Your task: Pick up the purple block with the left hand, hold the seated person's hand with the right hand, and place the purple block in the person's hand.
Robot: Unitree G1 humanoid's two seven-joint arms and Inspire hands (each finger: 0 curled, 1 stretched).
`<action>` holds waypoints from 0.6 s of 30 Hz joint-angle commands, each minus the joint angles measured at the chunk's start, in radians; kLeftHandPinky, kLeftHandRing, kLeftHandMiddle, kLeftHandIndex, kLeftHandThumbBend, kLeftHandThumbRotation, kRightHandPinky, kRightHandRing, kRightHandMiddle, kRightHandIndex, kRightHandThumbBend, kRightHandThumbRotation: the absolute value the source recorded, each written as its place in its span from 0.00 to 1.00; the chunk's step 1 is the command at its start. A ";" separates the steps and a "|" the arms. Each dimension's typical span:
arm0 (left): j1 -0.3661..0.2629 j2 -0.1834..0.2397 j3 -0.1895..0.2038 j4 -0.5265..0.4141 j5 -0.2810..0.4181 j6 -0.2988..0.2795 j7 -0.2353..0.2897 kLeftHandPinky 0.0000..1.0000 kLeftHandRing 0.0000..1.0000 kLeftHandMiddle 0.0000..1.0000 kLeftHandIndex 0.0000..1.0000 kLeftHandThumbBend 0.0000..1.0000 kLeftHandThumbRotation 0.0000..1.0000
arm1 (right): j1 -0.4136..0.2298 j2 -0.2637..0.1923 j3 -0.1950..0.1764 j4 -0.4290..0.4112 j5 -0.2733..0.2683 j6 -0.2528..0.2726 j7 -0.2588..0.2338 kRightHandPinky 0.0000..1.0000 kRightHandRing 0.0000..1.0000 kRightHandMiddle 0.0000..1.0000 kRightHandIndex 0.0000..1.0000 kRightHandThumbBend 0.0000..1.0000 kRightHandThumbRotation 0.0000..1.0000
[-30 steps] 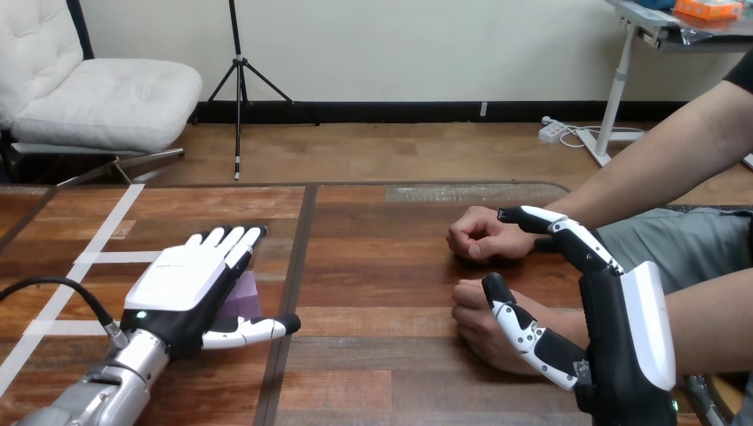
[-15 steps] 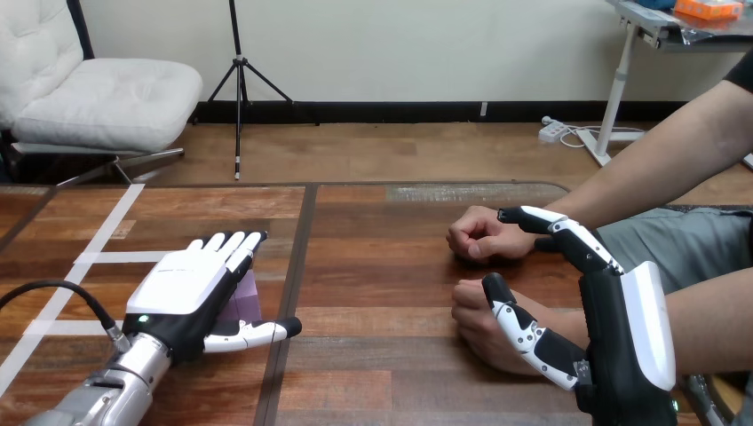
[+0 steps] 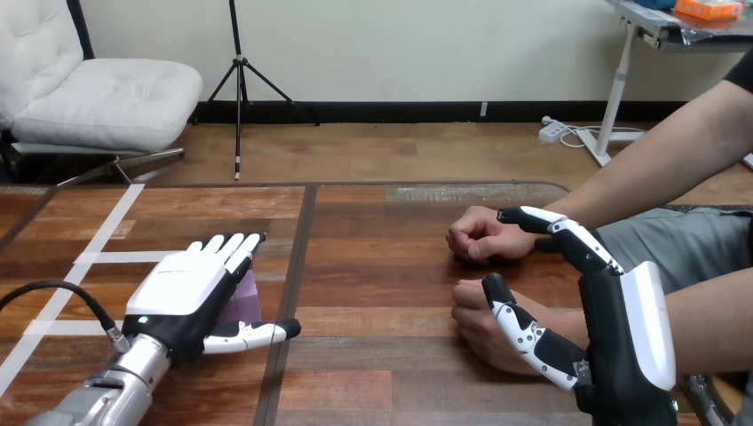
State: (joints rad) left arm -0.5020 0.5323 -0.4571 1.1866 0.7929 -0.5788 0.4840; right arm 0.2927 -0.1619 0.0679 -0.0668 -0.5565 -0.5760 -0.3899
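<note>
The purple block (image 3: 243, 297) lies on the wooden table (image 3: 382, 266) at the left, mostly covered. My left hand (image 3: 182, 291) is spread flat over it, open, fingers straight and pointing away, thumb stretched out to the right just in front of the block. The person's two hands rest as loose fists at the right: the far one (image 3: 479, 236) and the near one (image 3: 475, 318). My right hand (image 3: 626, 333) stands open on edge beside them. Its thumb hovers above the near fist, and its bent fingers reach over the far wrist.
White tape lines (image 3: 99, 256) cross the table's left part. A dark seam (image 3: 298, 266) runs front to back just right of my left hand. The person's forearms come in from the right edge.
My left hand has sunk and drawn back slightly over the purple block. The right hand and the person's hands have not moved.
</note>
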 commanded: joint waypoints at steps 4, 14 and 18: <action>-0.075 -0.009 0.007 0.008 -0.029 -0.003 -0.018 1.00 1.00 1.00 1.00 0.69 0.76 | -0.043 -0.009 -0.011 -0.014 0.007 -0.014 0.001 0.69 0.76 0.76 0.71 0.38 0.08; -0.077 -0.018 0.014 0.022 -0.052 0.001 -0.045 0.96 1.00 1.00 1.00 0.68 0.66 | -0.046 -0.011 -0.011 -0.009 0.008 -0.021 -0.001 0.69 0.76 0.76 0.71 0.38 0.07; -0.080 -0.021 0.011 0.028 -0.057 0.007 -0.054 0.95 1.00 1.00 1.00 0.68 0.64 | -0.045 -0.011 -0.011 -0.008 0.009 -0.022 0.000 0.70 0.76 0.76 0.71 0.38 0.06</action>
State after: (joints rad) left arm -0.5059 0.5264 -0.4563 1.2093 0.7561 -0.5784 0.4344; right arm 0.2928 -0.1623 0.0678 -0.0668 -0.5556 -0.5767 -0.3898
